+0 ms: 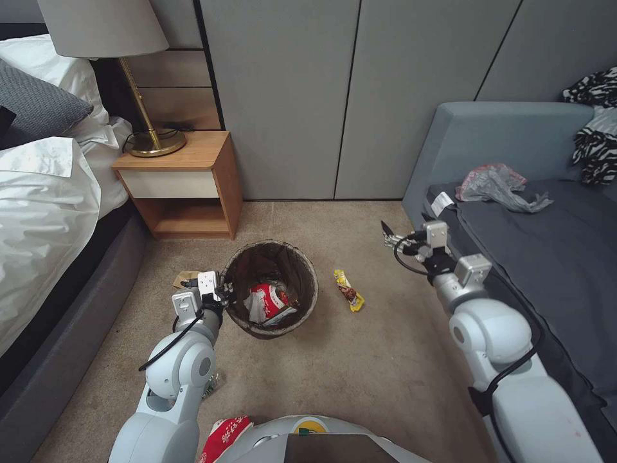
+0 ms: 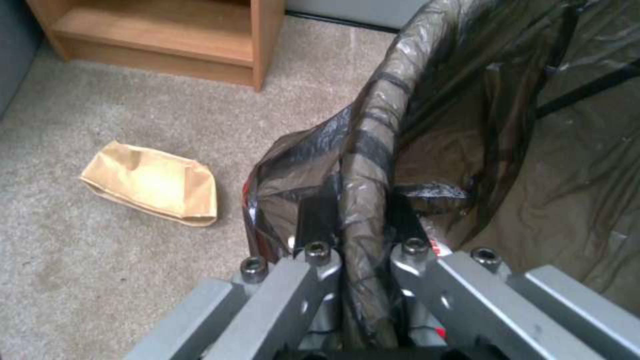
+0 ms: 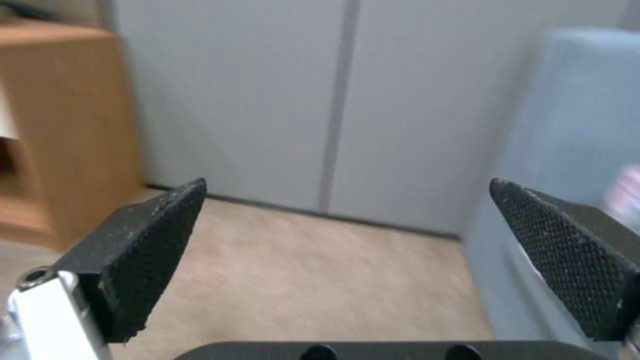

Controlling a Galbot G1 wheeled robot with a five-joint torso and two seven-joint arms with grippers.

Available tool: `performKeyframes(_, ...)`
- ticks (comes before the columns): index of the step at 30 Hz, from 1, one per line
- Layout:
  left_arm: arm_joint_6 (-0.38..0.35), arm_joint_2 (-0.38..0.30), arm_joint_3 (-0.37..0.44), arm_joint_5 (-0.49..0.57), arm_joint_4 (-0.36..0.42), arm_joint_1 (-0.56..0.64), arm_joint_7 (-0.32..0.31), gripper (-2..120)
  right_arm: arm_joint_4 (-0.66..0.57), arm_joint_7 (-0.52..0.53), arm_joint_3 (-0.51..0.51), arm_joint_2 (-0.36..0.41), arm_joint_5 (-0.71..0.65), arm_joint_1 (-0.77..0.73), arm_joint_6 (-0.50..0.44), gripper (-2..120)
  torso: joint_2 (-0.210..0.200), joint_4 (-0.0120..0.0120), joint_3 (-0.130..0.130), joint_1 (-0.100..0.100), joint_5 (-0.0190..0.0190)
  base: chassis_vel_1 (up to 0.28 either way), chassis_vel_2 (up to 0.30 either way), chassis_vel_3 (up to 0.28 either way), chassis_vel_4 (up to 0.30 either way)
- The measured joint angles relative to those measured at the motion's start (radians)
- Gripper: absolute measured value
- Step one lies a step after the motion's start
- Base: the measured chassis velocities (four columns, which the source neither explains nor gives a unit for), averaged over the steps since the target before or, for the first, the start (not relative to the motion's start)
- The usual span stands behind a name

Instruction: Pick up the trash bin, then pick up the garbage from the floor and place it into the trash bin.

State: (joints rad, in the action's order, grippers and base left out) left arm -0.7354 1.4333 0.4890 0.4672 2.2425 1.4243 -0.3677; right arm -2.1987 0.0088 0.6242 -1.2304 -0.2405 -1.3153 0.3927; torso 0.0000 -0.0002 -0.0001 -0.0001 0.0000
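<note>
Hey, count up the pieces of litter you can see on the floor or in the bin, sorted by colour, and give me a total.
Red-and-white: 2, one inside the trash bin at, one on the floor by the robot's base
Yellow: 1, a wrapper on the carpet
Brown: 1, a paper bag beside the bin
Total: 4

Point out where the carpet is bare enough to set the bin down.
Bare carpet lies between the yellow wrapper and the sofa, and ahead toward the wall. It is crowded left of the trash bin: left gripper clamps its rim, brown paper beside it.
</note>
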Motion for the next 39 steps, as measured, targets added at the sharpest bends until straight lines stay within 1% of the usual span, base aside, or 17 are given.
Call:
performKeyframes(1, 0.0, 0.0, 0.0, 0.0, 0.0, 0.0, 0.0, 2, 0.0, 0.0, 0.0, 0.0, 0.0, 0.0, 0.0, 100, 0.0, 0.0, 0.0, 0.0, 0.0, 0.0, 0.0, 0.0, 0.0)
performKeyframes(4, 0.0, -0.002, 0.0, 0.0, -0.004, -0.002, 0.0, 2, 0.015, 0.09, -0.005, -0.066, 0.051, -0.035, -0.028, 100, 0.0, 0.0004, 0.0, 0.0, -0.0001, 0.0, 0.0, 0.0, 0.0)
performKeyframes(7, 0.0, -0.004, 0.0, 0.0, -0.006, -0.002, 0.001, 2, 0.016, 0.118, -0.007, -0.088, 0.057, -0.048, -0.034, 100, 0.0, 0.0004, 0.0, 0.0, -0.0001, 0.0, 0.0, 0.0, 0.0)
performKeyframes(13, 0.0, -0.006, 0.0, 0.001, -0.007, -0.003, 0.001, 2, 0.015, 0.118, -0.009, -0.121, 0.108, -0.074, -0.052, 100, 0.0, 0.0002, 0.0, 0.0, -0.0001, 0.0, 0.0, 0.0, 0.0)
performKeyframes(18, 0.0, -0.006, -0.003, 0.001, -0.005, -0.002, 0.0, 2, 0.023, 0.104, -0.025, -0.149, 0.17, -0.083, -0.089, 100, 0.0, 0.0002, 0.0, 0.0, -0.0002, 0.0, 0.0, 0.0, 0.0)
performKeyframes(26, 0.0, -0.007, -0.001, 0.001, 0.005, 0.008, 0.0, 2, 0.021, 0.09, -0.039, -0.163, 0.195, -0.089, -0.097, 100, 0.0, 0.0002, 0.0, 0.0, -0.0001, 0.0, 0.0, 0.0, 0.0)
performKeyframes(34, 0.0, -0.004, -0.001, -0.001, 0.011, 0.014, 0.0, 2, 0.013, 0.088, -0.041, -0.161, 0.195, -0.092, -0.097, 100, 0.0, 0.0001, 0.0, 0.0, 0.0, 0.0, 0.0, 0.0, 0.0)
performKeyframes(39, 0.0, -0.004, -0.002, -0.001, 0.015, 0.016, 0.0, 2, 0.009, 0.085, -0.04, -0.155, 0.194, -0.094, -0.097, 100, 0.0, 0.0001, 0.0, 0.0, -0.0001, -0.066, 0.084, 0.083, -0.056)
